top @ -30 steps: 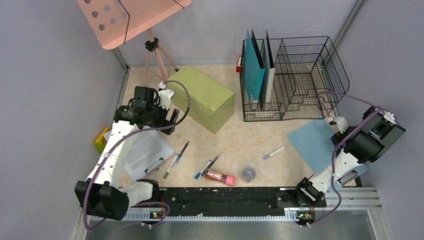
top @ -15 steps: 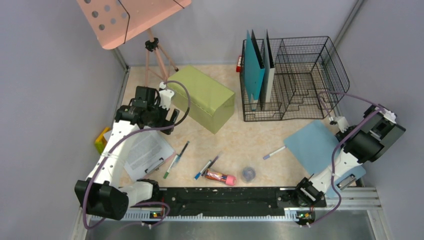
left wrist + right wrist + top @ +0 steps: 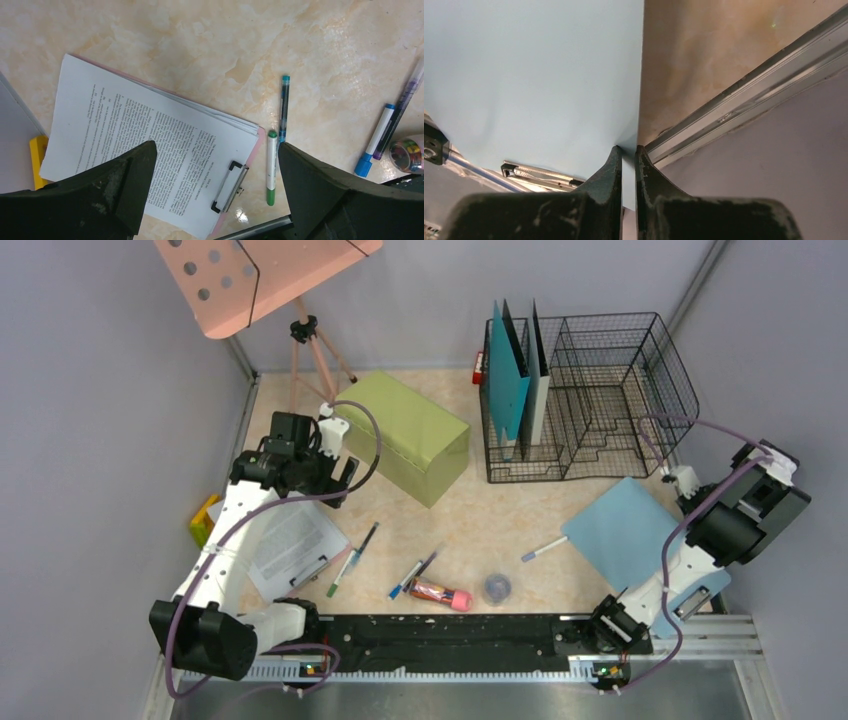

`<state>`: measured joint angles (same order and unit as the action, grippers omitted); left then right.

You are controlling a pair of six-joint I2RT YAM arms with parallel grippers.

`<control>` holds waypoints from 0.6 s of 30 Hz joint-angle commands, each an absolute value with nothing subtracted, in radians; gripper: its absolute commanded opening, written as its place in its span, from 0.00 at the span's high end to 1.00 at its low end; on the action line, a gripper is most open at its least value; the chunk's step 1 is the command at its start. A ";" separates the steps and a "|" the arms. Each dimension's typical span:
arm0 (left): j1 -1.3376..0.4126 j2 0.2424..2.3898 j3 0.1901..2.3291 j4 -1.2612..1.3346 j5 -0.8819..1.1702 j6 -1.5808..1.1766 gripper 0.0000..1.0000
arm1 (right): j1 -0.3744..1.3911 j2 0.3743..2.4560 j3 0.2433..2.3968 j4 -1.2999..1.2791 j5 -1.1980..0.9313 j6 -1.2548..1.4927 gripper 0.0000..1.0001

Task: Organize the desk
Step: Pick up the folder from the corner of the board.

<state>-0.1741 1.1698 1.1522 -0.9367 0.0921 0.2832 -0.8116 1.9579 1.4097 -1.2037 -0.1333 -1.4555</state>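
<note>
The desk (image 3: 480, 510) is a beige marble-patterned top. A light blue folder (image 3: 620, 535) lies at its right side, its right edge raised. My right gripper (image 3: 628, 150) is shut on that edge of the folder (image 3: 534, 75), by the metal rail and wall. My left gripper (image 3: 216, 146) hangs open, holding nothing, above a clipboard (image 3: 150, 135) with printed pages, which lies at the desk's left (image 3: 290, 545). A green marker (image 3: 271, 167) and a blue pen (image 3: 284, 107) lie just right of the clipboard.
An olive-green box (image 3: 405, 435) stands at the back middle, and a black wire rack (image 3: 600, 400) with upright folders at the back right. Loose pens (image 3: 415, 575), a pink tube (image 3: 440, 593), a small round container (image 3: 497, 588) and a purple-capped marker (image 3: 547, 546) lie near the front rail (image 3: 450, 630). A yellow block (image 3: 203, 520) sits at the left wall, a tripod (image 3: 310, 350) behind.
My right gripper has closed on the folder's right edge, and the folder has tilted up and slid left, nudging the purple-capped marker. The left arm has not moved.
</note>
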 commanded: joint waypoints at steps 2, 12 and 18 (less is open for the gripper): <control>-0.181 1.175 1.171 -0.886 0.093 0.300 0.03 | -0.822 1.894 1.492 -1.276 -0.191 -1.460 1.00; -0.184 1.205 1.213 -0.871 0.102 0.317 0.03 | -0.819 1.781 1.608 -1.440 -0.224 -1.519 1.00; -0.194 1.237 1.267 -0.871 0.115 0.321 0.03 | -0.818 1.671 1.637 -1.503 -0.210 -1.564 1.00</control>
